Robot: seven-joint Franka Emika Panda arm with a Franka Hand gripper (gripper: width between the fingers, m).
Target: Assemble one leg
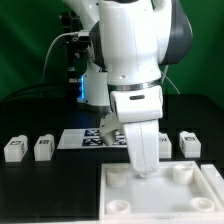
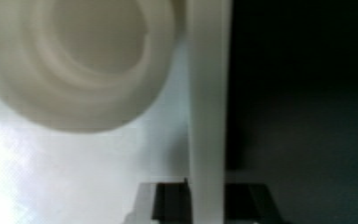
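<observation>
The pincer (image 1: 140,170) hangs low at the rim of the big white tray piece (image 1: 205,205). Its tips are lost against the white, so I cannot tell if it is spread or pinching. A leg (image 1: 190,142) sits loose on the dark surface (image 1: 40,195), beyond the tray on the exterior view's right. It is probably parked there within reach of the round socket (image 2: 87,60).

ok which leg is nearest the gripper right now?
The leg just on the exterior view's right of the gripper, the inner one of the pair there. The other three lie farther out.
</observation>
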